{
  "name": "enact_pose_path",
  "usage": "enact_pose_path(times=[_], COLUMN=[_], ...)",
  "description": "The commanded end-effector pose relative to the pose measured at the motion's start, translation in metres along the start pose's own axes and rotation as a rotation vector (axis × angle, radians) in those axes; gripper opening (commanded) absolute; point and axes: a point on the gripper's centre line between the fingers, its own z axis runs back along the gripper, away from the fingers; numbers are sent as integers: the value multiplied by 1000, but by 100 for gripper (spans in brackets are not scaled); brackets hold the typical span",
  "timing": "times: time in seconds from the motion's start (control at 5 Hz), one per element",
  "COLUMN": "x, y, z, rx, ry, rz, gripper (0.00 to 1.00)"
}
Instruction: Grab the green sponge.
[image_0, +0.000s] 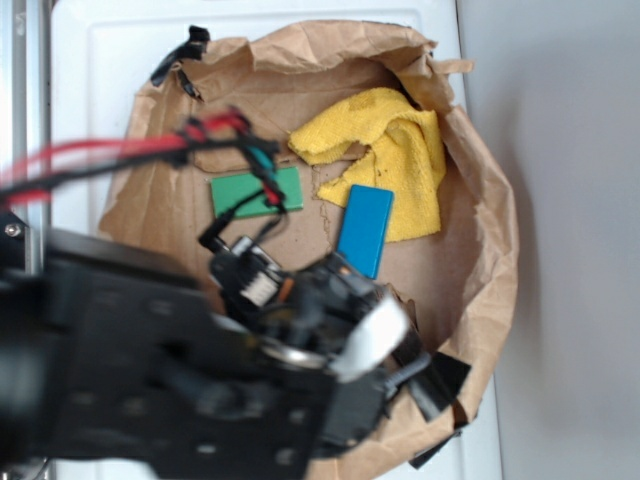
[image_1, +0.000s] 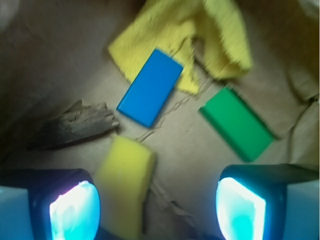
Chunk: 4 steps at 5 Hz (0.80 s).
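Observation:
The green sponge (image_1: 237, 122) is a flat, thin rectangle lying on the brown paper, ahead and to the right of my gripper (image_1: 157, 210). In the exterior view the green sponge (image_0: 257, 192) lies at the middle left of the paper-lined area, partly crossed by cables. My gripper is open, its two lit fingertips (image_1: 75, 210) standing wide apart and holding nothing. The sponge is clear of both fingers, just beyond the right one.
A thick yellow sponge (image_1: 125, 182) lies between the fingers, close to the left one. A blue block (image_1: 150, 87) rests ahead on the edge of a crumpled yellow cloth (image_1: 200, 35). A broken piece of dark wood or bark lies at left. Raised crumpled paper walls (image_0: 490, 230) ring the area.

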Motion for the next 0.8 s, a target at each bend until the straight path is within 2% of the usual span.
enact_pose_path(times=[0.0,0.2,0.4,0.6], x=[2,-8,-8,4], y=[-26,-27,-29,-33], z=[-11,-41,-46,-51], rx=[-15,99,147,115], ry=[53,141,170,164], rz=[120,130,108,117], gripper=[100,100,55,0])
